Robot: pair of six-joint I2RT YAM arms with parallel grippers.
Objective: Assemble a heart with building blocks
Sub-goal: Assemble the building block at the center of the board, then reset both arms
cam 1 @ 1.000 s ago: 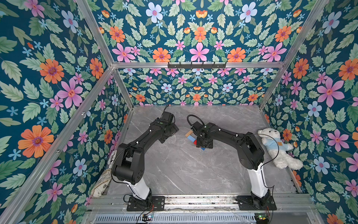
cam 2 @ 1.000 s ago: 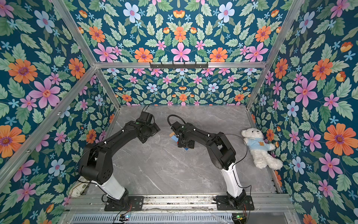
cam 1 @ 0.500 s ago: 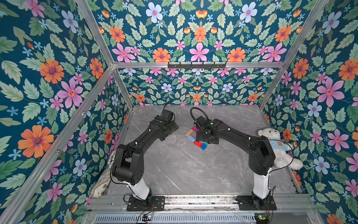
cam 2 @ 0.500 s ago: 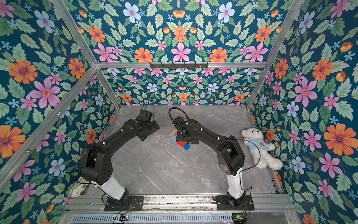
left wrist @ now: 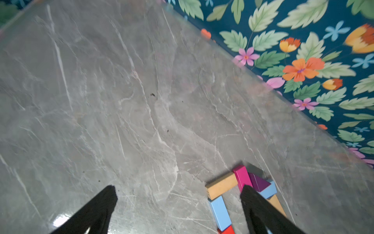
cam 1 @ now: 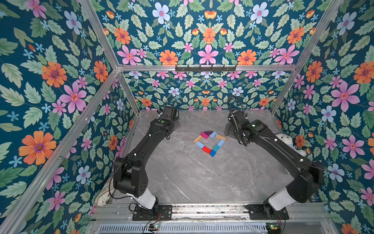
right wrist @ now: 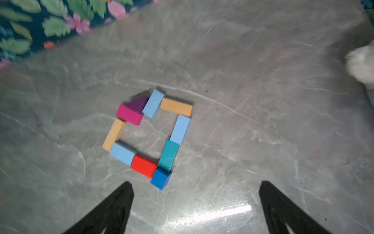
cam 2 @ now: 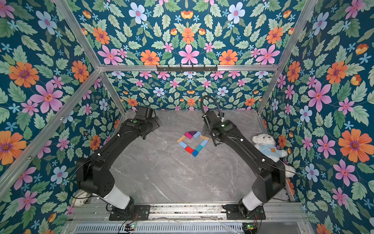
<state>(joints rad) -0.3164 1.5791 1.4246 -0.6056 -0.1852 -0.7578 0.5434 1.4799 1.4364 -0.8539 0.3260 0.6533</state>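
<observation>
Since the heart (cam 1: 209,142) in the middle of the frame looks closed, the left gripper (left wrist: 178,188) and right gripper (right wrist: 195,183) probably hang beside it, fingers spread, holding nothing.

White plush bear (cam 2: 265,146), blue shirt, at grey marble tabletop (cam 2: 172,178) edge against floral wall (cam 2: 323,97).
</observation>
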